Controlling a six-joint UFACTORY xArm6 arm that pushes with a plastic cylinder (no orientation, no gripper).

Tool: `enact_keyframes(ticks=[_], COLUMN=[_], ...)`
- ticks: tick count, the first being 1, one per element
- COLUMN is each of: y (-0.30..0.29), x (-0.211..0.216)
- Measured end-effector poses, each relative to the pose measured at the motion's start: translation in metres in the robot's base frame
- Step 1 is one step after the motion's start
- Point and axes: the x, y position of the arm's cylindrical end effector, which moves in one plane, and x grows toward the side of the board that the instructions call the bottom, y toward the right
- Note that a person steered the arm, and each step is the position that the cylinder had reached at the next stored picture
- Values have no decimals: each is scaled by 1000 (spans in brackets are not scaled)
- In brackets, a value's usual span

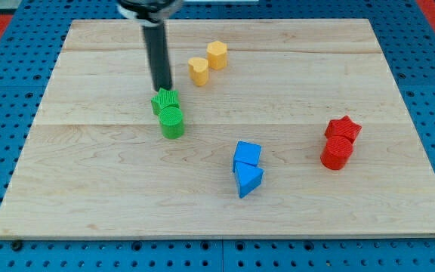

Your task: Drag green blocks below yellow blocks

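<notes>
My tip point(163, 88), bare and holding nothing, stands at the upper edge of the green star block point(165, 100). The green round block point(172, 122) touches it just below. Both yellow blocks point(198, 70) point(217, 54) lie up-right. Judgement: the greens need pushing rightward.

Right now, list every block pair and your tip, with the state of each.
my tip: down on the board, at the green star's top edge
green star: touching the green cylinder
green cylinder: upright
yellow blocks: side by side, above and right of the greens
blue blocks: touching
red blocks: touching
</notes>
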Motion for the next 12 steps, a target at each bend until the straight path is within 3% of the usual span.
enact_keyframes(ticks=[1,2,3,5,9,10,11,12], y=[34,89,33,-31,73,100,87,-5], x=[-35,-33,-29,49,74,54,74,74])
